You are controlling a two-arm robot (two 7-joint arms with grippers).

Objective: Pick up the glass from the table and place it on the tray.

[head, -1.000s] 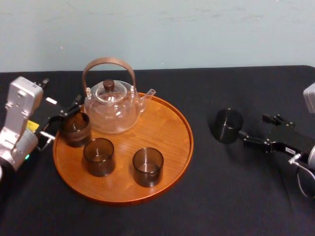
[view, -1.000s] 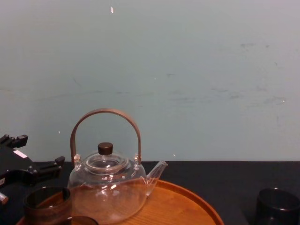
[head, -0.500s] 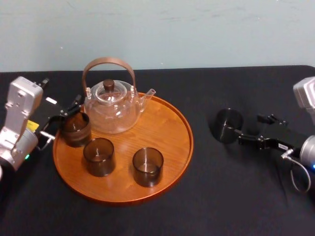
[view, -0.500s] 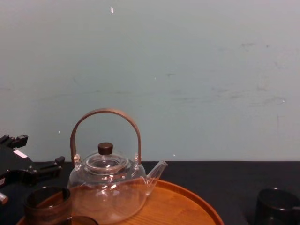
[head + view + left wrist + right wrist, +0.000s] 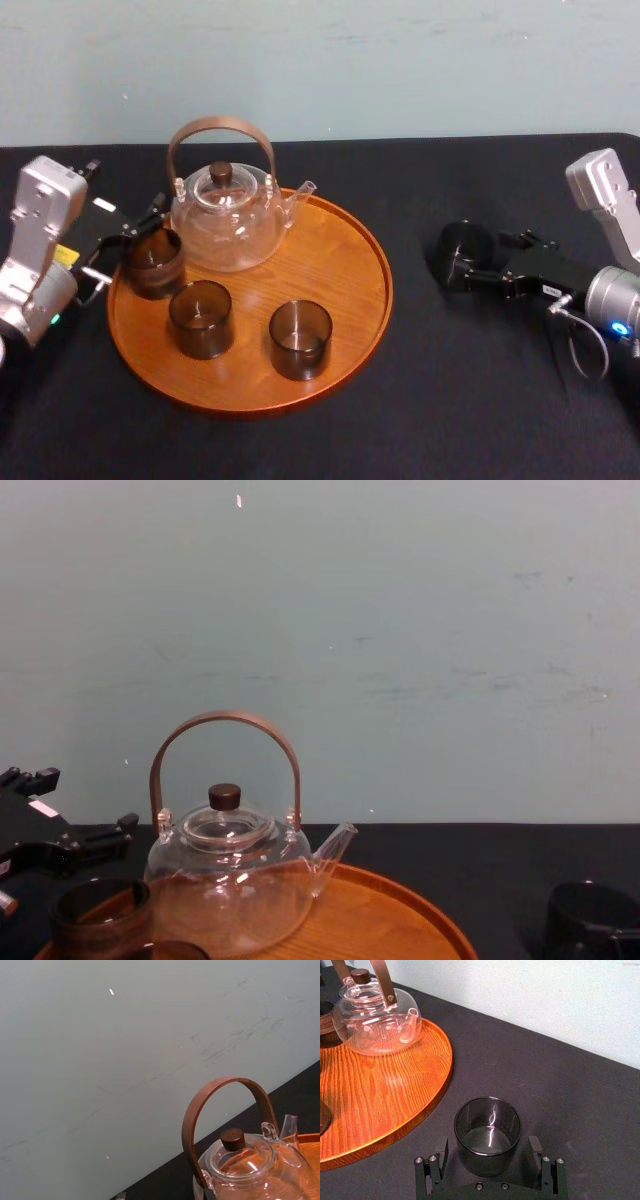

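One dark smoky glass (image 5: 462, 250) stands on the black table to the right of the tray (image 5: 385, 290). My right gripper (image 5: 482, 262) is open, with a finger on each side of the glass. In the right wrist view the glass (image 5: 487, 1130) sits upright between the two fingers (image 5: 434, 1162), with a small gap on each side. The round wooden tray (image 5: 380, 1085) carries three more brown glasses (image 5: 201, 318). My left gripper (image 5: 125, 245) is open at the tray's left edge, beside the glass nearest it (image 5: 152, 262).
A clear glass teapot (image 5: 225, 215) with a brown arched handle stands at the back of the tray. Bare wood lies on the tray's right half (image 5: 340, 250). In the chest view the teapot (image 5: 235, 880) rises left of the middle and the table glass (image 5: 590, 920) sits low right.
My right gripper has slid left along the table until its fingers straddle the glass. The glass, the tray and the left arm have not moved.
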